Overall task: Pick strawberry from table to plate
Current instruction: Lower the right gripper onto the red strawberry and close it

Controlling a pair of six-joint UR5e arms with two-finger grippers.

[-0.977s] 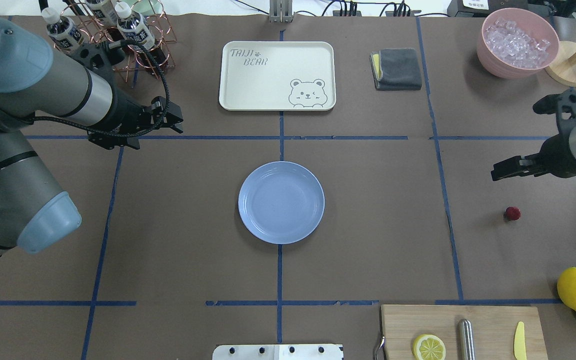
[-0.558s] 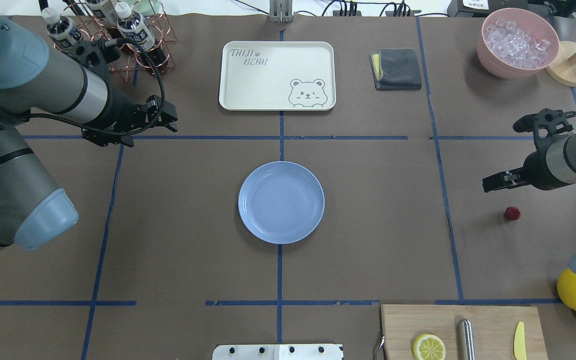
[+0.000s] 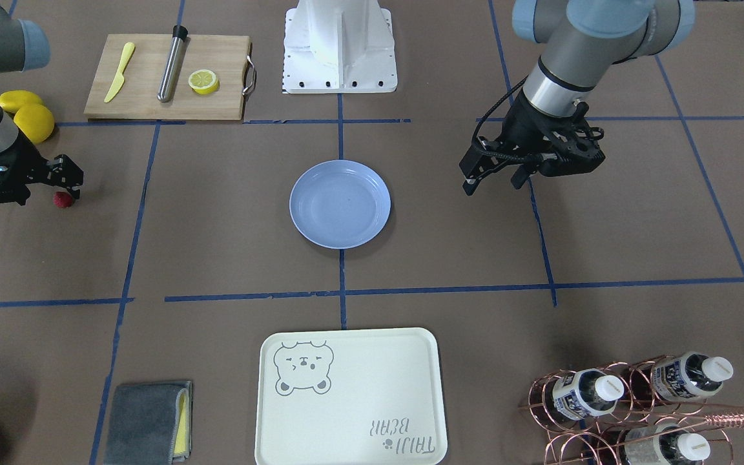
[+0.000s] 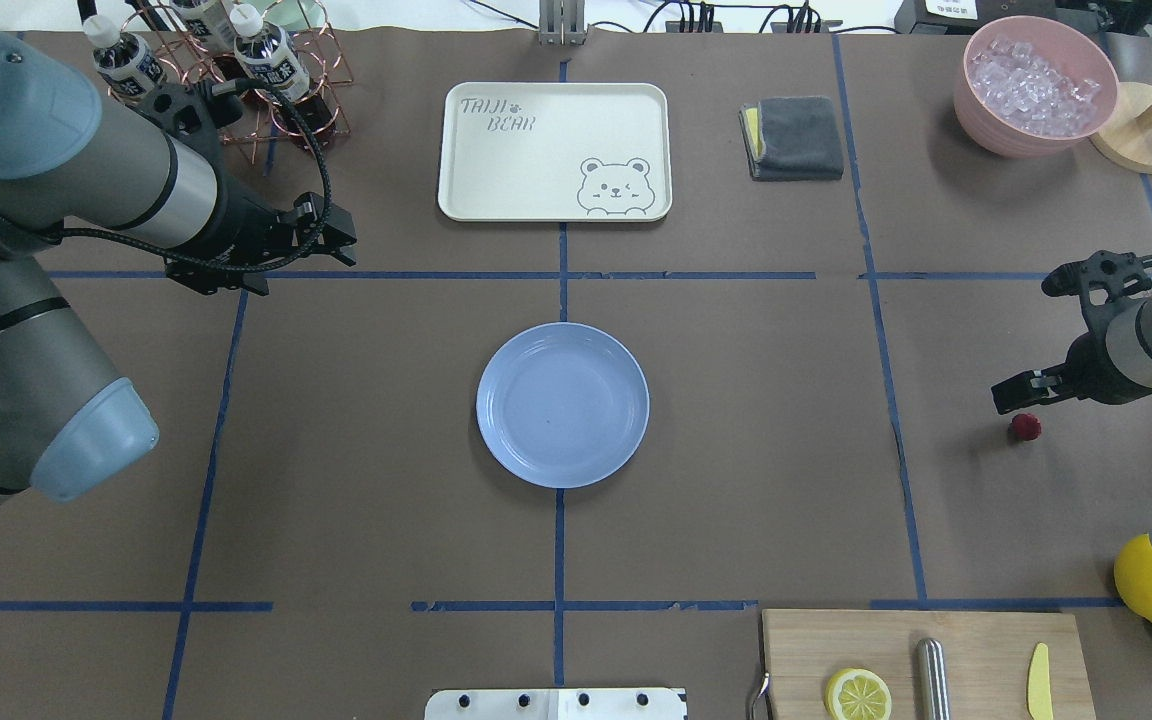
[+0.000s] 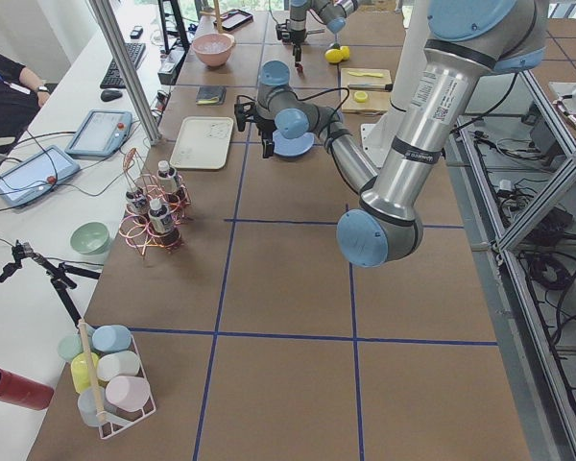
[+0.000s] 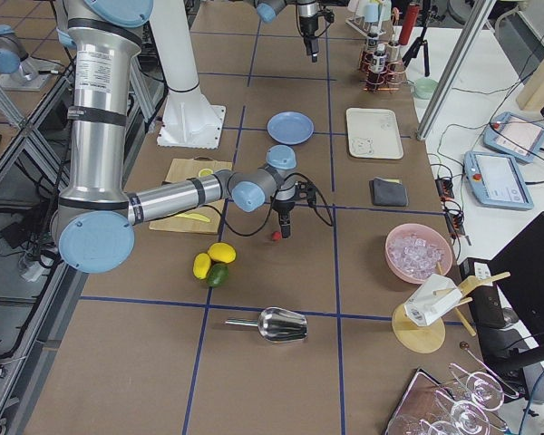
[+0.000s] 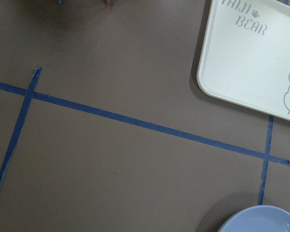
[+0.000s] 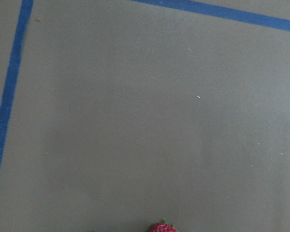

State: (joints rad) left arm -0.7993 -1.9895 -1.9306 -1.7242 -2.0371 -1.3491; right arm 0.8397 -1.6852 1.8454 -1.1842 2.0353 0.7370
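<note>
The strawberry (image 4: 1025, 427), small and dark red, lies on the brown paper table (image 4: 736, 450) at the right side, well away from the plate. It also shows at the bottom edge of the right wrist view as the strawberry (image 8: 163, 227). My right gripper (image 4: 1011, 396) hangs low just above and beside it, open, with the strawberry (image 3: 62, 199) near its fingertips and apart from them. The light-blue plate (image 4: 563, 404) sits in the middle of the table with nothing on it. My left gripper (image 4: 341, 245) hovers open over the far left, holding nothing.
A cream bear tray (image 4: 556, 150) lies beyond the plate. A cutting board (image 4: 926, 660) with a lemon half (image 4: 858, 693) is at the front right, and whole lemons (image 4: 1151, 580) sit just right of it. A pink ice bowl (image 4: 1036, 85), a grey cloth (image 4: 793, 137) and a bottle rack (image 4: 226, 70) line the far edge.
My right gripper has come down and toward the strawberry, ending close above it. The left arm drew back slightly to the left. The strawberry and plate have not moved.
</note>
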